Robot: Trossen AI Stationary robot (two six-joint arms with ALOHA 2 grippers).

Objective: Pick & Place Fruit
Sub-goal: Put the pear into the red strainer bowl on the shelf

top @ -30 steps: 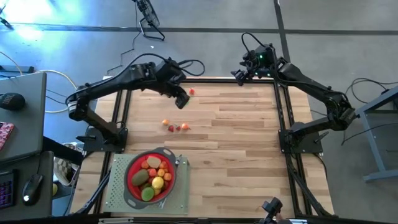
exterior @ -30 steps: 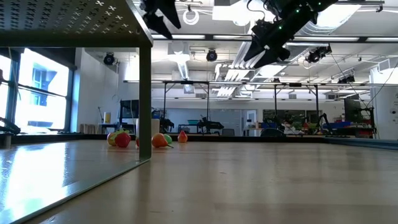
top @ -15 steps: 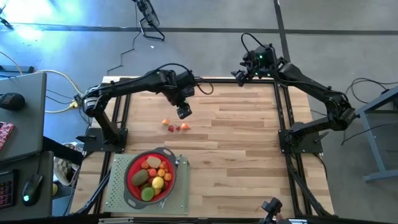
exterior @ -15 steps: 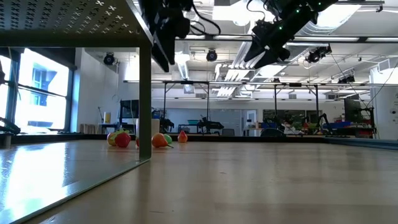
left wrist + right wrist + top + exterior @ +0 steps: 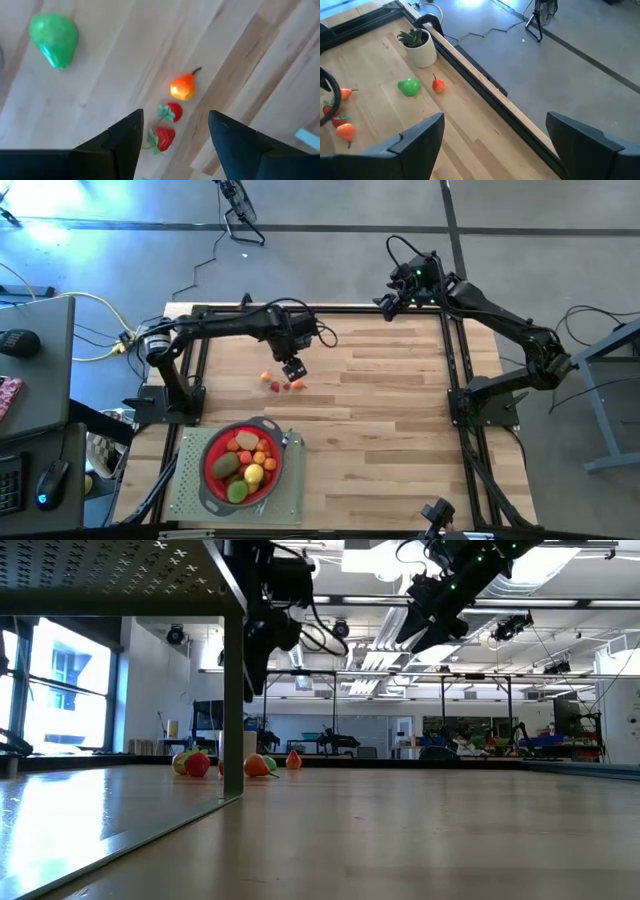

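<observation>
Several small toy fruits lie on the wooden table: an orange pear [image 5: 182, 87], two strawberries [image 5: 172, 111] [image 5: 162, 137] and a green pear [image 5: 54, 32]. In the high view this cluster [image 5: 280, 384] sits left of centre. My left gripper [image 5: 293, 368] [image 5: 175, 120] hangs open right above the strawberries, pointing down, touching nothing. More fruits fill the red strainer [image 5: 208, 452] at the near left. My right gripper [image 5: 385, 305] [image 5: 494, 125] waits open, high over the far edge.
The strainer stands on a raised grey-green metal stand near the front left corner. A small potted plant [image 5: 417, 45], a green fruit [image 5: 410, 86] and a red-orange fruit [image 5: 438, 85] sit by the far edge. Bare wood spreads across the table's right half [image 5: 400, 410].
My left gripper has come down to just above the fruit cluster, tipping over until it points almost straight down. Its fingers stay apart. The fruits have not moved.
</observation>
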